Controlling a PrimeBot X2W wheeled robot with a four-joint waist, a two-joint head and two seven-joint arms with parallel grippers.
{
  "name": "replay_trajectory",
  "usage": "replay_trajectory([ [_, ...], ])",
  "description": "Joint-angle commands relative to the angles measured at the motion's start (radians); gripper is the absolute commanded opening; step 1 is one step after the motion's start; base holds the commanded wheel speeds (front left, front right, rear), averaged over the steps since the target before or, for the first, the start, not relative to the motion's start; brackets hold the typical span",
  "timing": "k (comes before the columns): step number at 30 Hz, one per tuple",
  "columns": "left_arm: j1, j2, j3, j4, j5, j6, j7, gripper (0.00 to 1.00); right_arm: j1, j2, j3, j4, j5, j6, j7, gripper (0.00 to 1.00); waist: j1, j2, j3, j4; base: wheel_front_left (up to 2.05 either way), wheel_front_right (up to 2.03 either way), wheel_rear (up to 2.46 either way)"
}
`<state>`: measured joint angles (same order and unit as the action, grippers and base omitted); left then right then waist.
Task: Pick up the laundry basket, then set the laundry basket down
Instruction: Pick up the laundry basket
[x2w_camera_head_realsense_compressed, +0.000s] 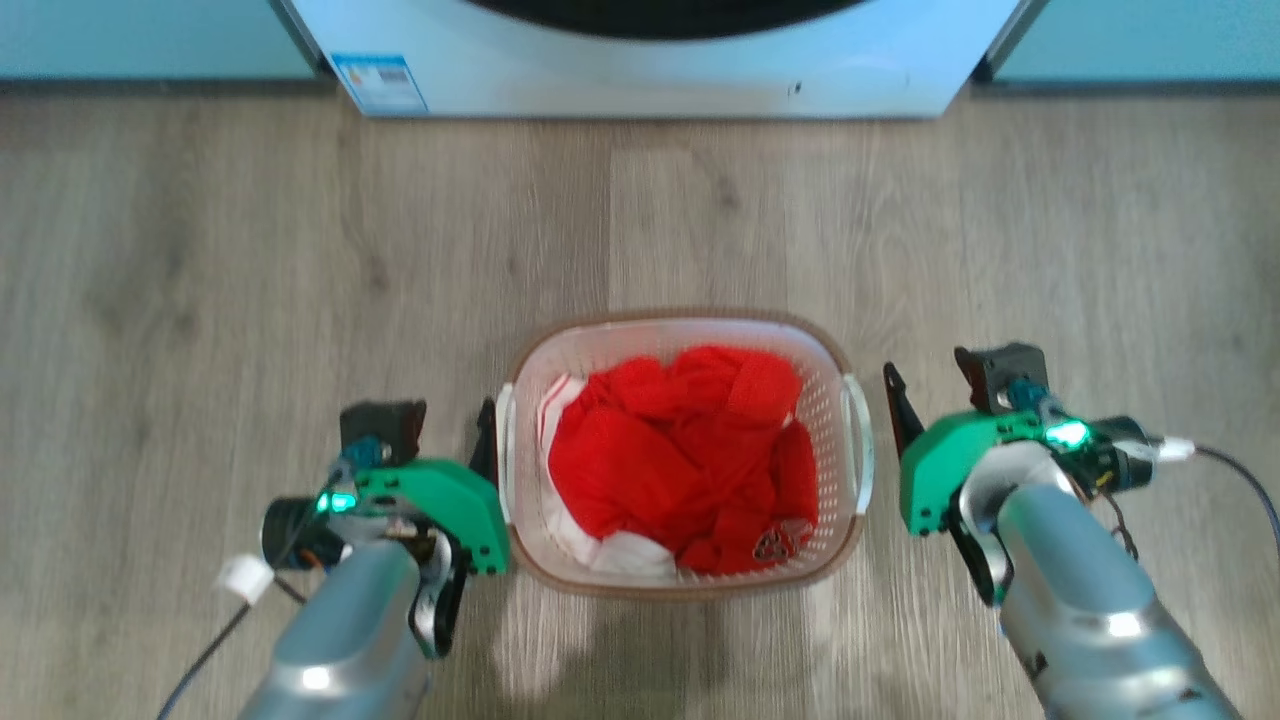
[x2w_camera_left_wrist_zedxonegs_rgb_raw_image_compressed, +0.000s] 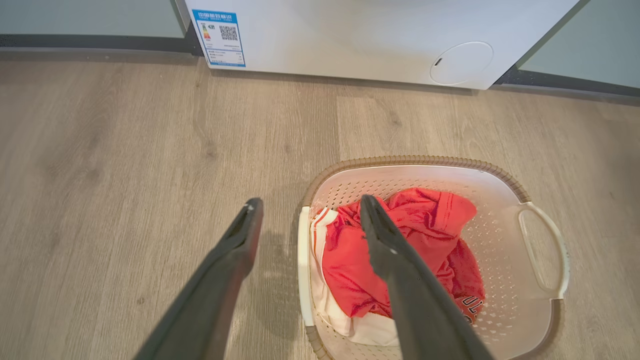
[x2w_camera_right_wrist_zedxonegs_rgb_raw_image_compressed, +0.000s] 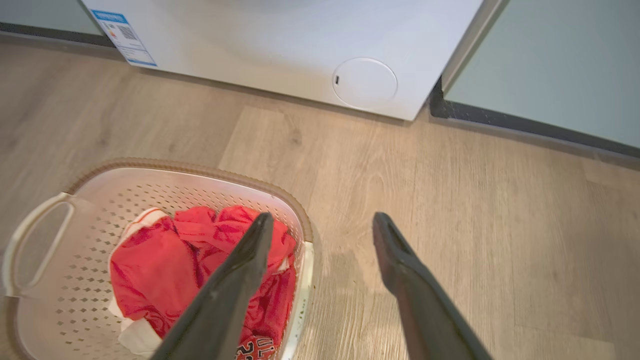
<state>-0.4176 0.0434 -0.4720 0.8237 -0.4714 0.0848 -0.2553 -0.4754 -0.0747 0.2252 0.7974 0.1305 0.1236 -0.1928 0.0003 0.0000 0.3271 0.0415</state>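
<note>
The laundry basket (x2w_camera_head_realsense_compressed: 680, 318), white perforated plastic with a brown rim, stands on the wood floor in the middle of the head view, with red and white clothes (x2w_camera_head_realsense_compressed: 680, 450) in it. My left gripper (x2w_camera_head_realsense_compressed: 487, 425) sits close beside its left handle (x2w_camera_head_realsense_compressed: 505, 440). In the left wrist view that gripper (x2w_camera_left_wrist_zedxonegs_rgb_raw_image_compressed: 311, 201) is open, its fingers either side of that handle (x2w_camera_left_wrist_zedxonegs_rgb_raw_image_compressed: 303, 265). My right gripper (x2w_camera_head_realsense_compressed: 897, 395) stands a little off the right handle (x2w_camera_head_realsense_compressed: 858, 440). It is open (x2w_camera_right_wrist_zedxonegs_rgb_raw_image_compressed: 323, 217) too, with both fingers outside the basket's rim (x2w_camera_right_wrist_zedxonegs_rgb_raw_image_compressed: 200, 170). Neither gripper holds anything.
A white washer (x2w_camera_head_realsense_compressed: 650, 70) with a blue label (x2w_camera_head_realsense_compressed: 380, 82) stands on the floor beyond the basket, between pale blue-green panels (x2w_camera_head_realsense_compressed: 150, 35). Bare wood floor (x2w_camera_head_realsense_compressed: 200, 260) lies around the basket and between it and the washer. Cables trail from both wrists.
</note>
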Motion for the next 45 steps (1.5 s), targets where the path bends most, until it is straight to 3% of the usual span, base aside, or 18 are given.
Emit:
replay_trajectory([
  [1,-0.052,0.007,0.018,0.012,-0.008,-0.009,-0.006,1.00,-0.042,0.002,0.039,0.014,0.020,0.007,0.014,1.00,-0.0003,0.0000,0.083,-0.005,0.00,0.00,0.00],
  [9,-0.177,0.007,-0.043,0.163,-0.051,-0.083,-0.006,1.00,-0.162,0.014,0.108,0.154,0.124,0.007,0.052,1.00,-0.0003,0.0000,0.221,-0.021,0.00,0.00,0.00],
  [12,-0.228,0.007,-0.088,0.237,-0.079,-0.120,-0.006,1.00,-0.202,0.016,0.183,0.206,0.171,0.007,0.078,1.00,-0.0003,0.0000,0.274,-0.027,0.00,0.00,0.00],
  [21,-0.329,0.007,-0.177,0.366,-0.168,-0.173,0.044,1.00,-0.290,0.020,0.252,0.310,0.255,0.007,0.118,1.00,-0.0003,0.0000,0.364,-0.035,0.00,0.00,0.00],
  [31,-0.398,0.007,-0.255,0.399,-0.222,-0.190,0.110,1.00,-0.346,0.023,0.289,0.361,0.333,0.007,0.155,1.00,-0.0003,0.0000,0.433,-0.035,0.00,0.00,0.00],
  [45,-0.502,0.007,-0.328,0.434,-0.268,-0.175,0.176,1.00,-0.429,0.024,0.367,0.378,0.428,0.007,0.174,1.00,-0.0003,0.0000,0.532,-0.035,0.00,0.00,0.00],
])
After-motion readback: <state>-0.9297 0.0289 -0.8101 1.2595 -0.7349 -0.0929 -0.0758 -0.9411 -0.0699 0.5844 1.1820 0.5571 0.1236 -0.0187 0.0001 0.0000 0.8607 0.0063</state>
